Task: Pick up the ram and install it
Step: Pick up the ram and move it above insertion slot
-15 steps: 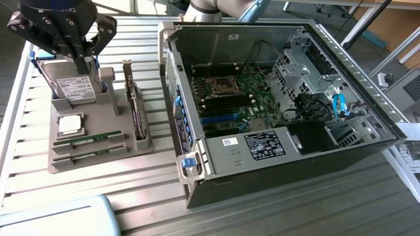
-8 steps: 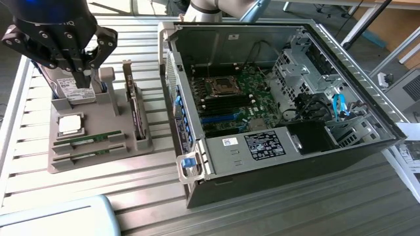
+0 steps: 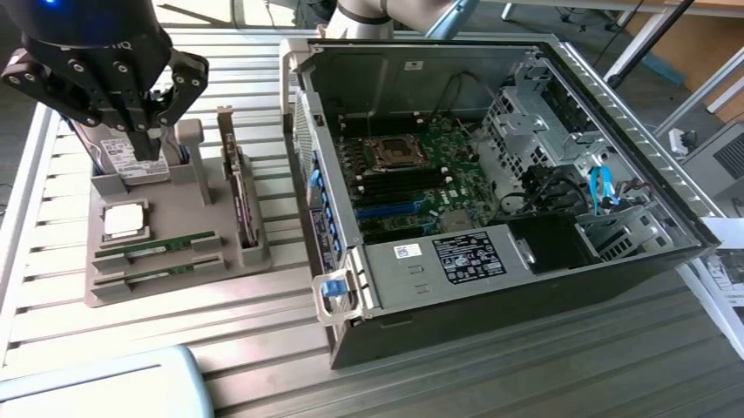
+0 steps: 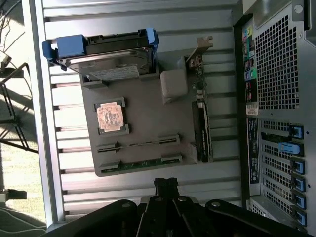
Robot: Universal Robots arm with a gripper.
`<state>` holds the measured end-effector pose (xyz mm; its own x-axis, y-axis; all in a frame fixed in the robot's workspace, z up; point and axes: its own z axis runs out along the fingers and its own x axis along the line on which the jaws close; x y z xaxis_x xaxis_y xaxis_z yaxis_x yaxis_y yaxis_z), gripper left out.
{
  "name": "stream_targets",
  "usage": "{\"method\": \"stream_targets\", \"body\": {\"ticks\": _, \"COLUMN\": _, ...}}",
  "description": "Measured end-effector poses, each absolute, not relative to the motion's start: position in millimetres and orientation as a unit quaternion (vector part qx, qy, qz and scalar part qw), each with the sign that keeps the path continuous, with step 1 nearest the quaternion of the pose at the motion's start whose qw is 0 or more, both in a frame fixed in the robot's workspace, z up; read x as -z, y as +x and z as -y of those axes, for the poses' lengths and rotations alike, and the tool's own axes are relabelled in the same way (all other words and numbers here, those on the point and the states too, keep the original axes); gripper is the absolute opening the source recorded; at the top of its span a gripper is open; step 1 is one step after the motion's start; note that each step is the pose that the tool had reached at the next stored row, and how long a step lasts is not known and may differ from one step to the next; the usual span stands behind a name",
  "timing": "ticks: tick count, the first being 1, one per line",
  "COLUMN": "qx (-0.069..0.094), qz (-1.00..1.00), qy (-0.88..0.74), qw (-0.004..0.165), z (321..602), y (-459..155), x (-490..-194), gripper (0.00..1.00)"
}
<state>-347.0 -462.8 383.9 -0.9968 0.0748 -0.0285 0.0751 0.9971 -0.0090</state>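
Ram (image 3: 157, 247) stands on edge, long axis pointing toward computer case (image 3: 407, 270).

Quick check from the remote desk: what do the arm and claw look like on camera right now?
The claw is black: a rounded body with pale lettering, a blue light near its top, and jointed link fingers dotted with round fastener heads. The arm is a pale grey tube with a bluish section.

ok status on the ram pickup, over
Tool shut, empty, over the parts tray by the hard drive. Ram seated in its tray slot, untouched. Nothing lying over it.
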Motion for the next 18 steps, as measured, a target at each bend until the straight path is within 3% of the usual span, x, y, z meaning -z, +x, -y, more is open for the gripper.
{"method": "stream_targets", "body": {"ticks": 18, "qx": 0.003, "qz": -0.994, "qy": -0.105, "qw": 0.015, "z": 462.8, "y": -347.1, "x": -382.7, "gripper": 0.11}}
